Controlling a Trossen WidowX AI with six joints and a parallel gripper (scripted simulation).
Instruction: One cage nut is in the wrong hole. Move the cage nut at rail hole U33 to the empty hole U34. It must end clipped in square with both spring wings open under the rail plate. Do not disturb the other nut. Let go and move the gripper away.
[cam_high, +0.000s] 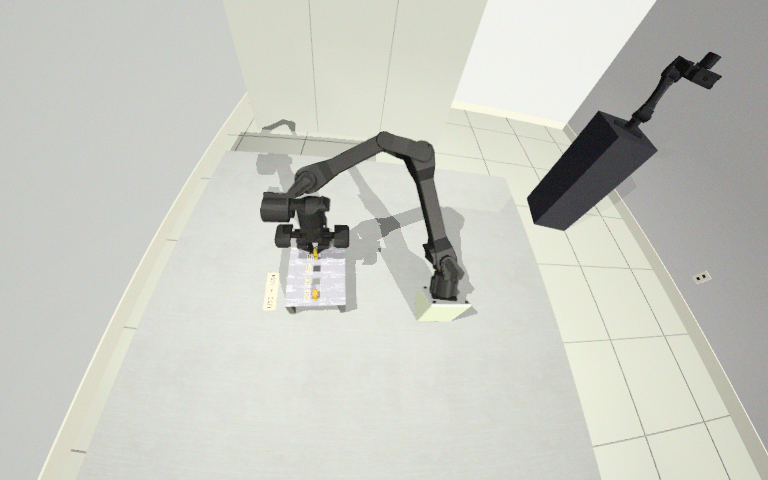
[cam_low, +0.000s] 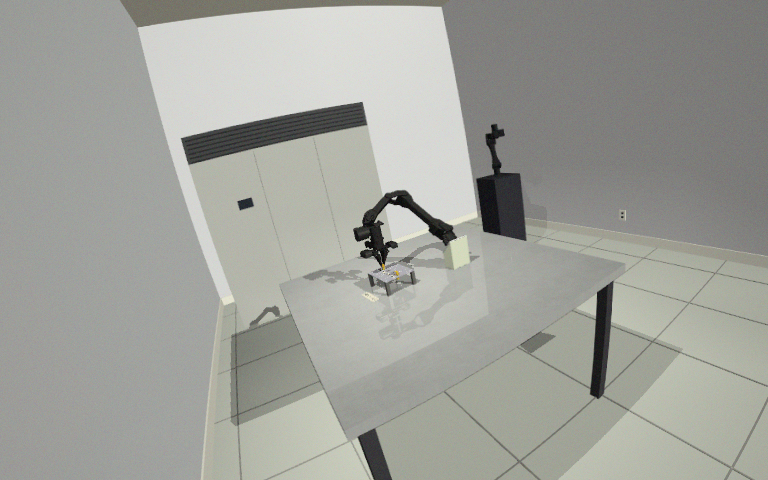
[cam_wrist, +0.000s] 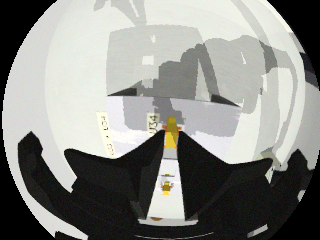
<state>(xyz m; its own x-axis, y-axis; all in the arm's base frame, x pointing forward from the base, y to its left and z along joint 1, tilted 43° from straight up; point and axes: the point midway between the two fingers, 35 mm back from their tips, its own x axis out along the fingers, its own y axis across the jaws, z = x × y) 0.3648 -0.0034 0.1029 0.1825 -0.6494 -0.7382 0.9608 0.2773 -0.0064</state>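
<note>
Table: a broad grey rectangular top (cam_high: 351, 396) (cam_low: 453, 316) on dark square legs, filling much of the floor in front of me.
Pedestal: a tall black box-shaped stand (cam_high: 591, 169) (cam_low: 501, 206), well apart from the table, with a second black jointed arm (cam_high: 656, 96) (cam_low: 493, 151) on top.
Working arm: a black six-joint arm (cam_high: 427, 198) (cam_low: 421, 210), arched high and reaching down to the rail.
Rail: a pale, streaky metal plate (cam_high: 331, 277) (cam_low: 404, 271) (cam_wrist: 215, 120), raised on short dark legs.
Arm mount: a pale yellow-green block (cam_high: 444, 312) (cam_low: 457, 253) under the arm's foot.
Gripper: black with tapered fingers (cam_high: 315, 250) (cam_low: 382, 267), pointing down, its jaws closed on a nut.
Loose strip: a cream printed label (cam_high: 271, 291) (cam_low: 370, 296) (cam_wrist: 105, 134), flat beside the rail.
Nut in the jaws: yellow-orange, small and blocky (cam_high: 316, 254) (cam_low: 382, 266) (cam_wrist: 171, 140), at the U34 marking. Whether it is clipped in, I can't tell.
Other nut: a matching yellow-orange piece (cam_high: 315, 294) (cam_low: 397, 273) (cam_wrist: 166, 188), farther along the plate, apart from the fingers.
</note>
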